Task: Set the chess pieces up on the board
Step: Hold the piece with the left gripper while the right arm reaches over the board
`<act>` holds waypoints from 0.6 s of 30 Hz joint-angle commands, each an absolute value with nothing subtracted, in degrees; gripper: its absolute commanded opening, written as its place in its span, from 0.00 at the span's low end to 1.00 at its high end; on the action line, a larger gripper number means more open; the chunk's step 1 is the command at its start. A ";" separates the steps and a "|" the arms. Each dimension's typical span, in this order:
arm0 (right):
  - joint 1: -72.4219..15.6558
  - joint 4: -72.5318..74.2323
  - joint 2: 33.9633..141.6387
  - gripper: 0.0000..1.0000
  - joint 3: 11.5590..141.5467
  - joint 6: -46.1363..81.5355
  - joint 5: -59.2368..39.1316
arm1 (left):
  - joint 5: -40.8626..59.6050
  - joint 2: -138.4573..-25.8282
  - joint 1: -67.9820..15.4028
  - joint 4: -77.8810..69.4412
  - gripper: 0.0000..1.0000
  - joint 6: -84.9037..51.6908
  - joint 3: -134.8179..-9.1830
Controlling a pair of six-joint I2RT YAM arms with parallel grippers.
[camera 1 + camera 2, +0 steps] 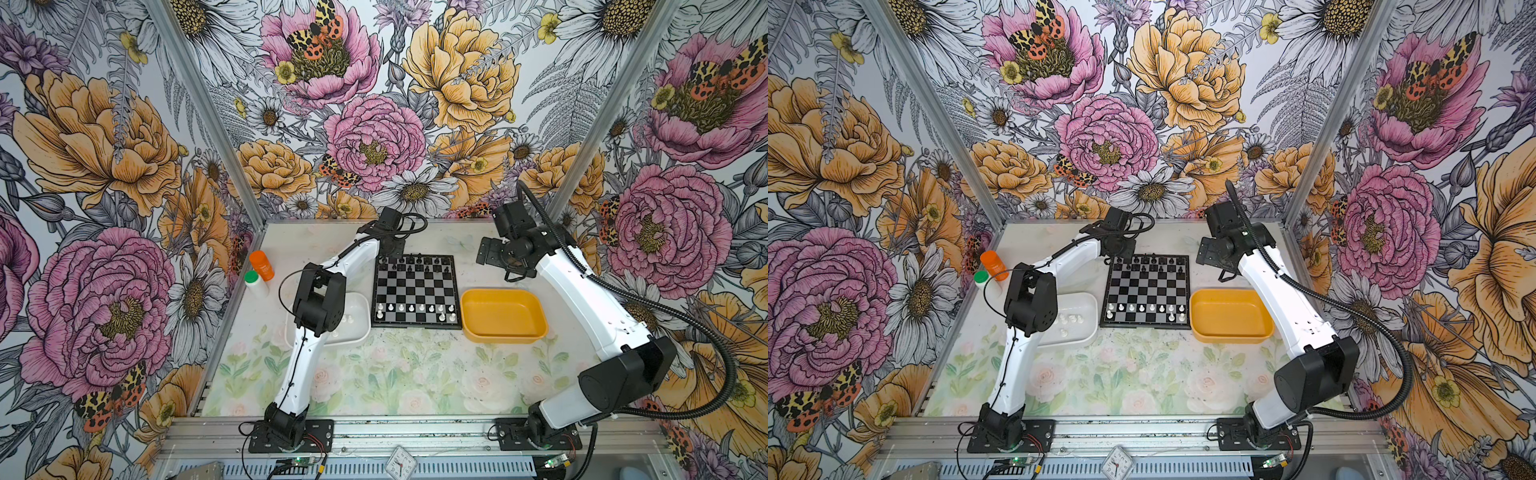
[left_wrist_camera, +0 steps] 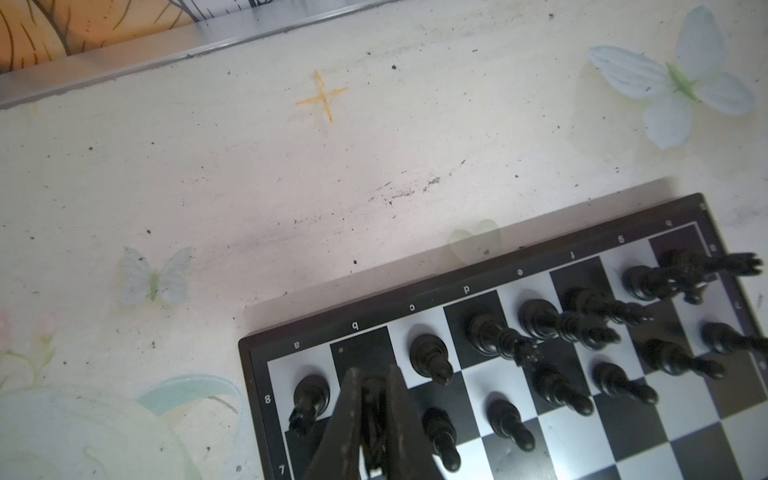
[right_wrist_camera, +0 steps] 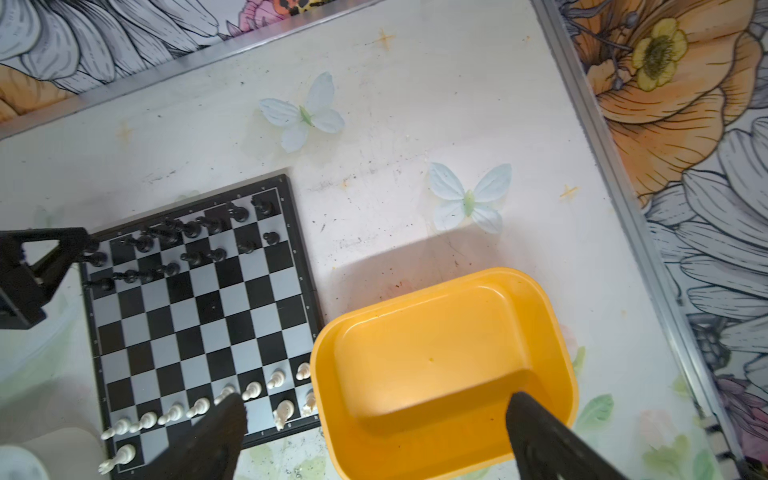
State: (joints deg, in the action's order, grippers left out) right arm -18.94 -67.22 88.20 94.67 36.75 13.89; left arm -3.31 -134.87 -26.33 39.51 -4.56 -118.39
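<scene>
Pale tabletop (image 1: pixel 374 374) printed with faint roses lies under everything, with loud flower wallpaper (image 1: pixel 104 145) rising on three sides. My left gripper (image 2: pixel 374 370) is pinched tight, and the dark shape between its pads looks to me like a black piece (image 2: pixel 371 415), though I cannot tell which kind. It hangs over the 11 o'clock corner of the board (image 1: pixel 415 291) in both top views.

That board is small and square, with black and silvery-grey squares inside a thin black rim. Tiny pale letters and numbers run along its edge in the left wrist view. Black chessmen (image 2: pixel 494 336) crowd the two ranks at its 12 o'clock edge, and white chessmen (image 1: pixel 411 308) line the 6 o'clock edge.

My right gripper (image 3: pixel 374 409) has its jaws spread wide with nothing between them, off the board at 2 o'clock. A yellow tray (image 1: pixel 473 328) sits just beside the board at 4 o'clock. A white tray (image 1: pixel 361 336) at 8 o'clock holds a few more white men.
</scene>
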 commanded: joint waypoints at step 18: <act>-24.43 -53.32 87.96 1.00 90.99 32.86 -3.08 | -1.32 -135.77 -25.49 37.75 0.01 -4.65 -116.75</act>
State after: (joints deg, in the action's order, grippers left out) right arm -24.05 -54.96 88.23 91.11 33.58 -2.42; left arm -2.79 -134.89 -26.26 39.11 -4.56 -117.25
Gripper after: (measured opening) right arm 0.996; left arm 0.111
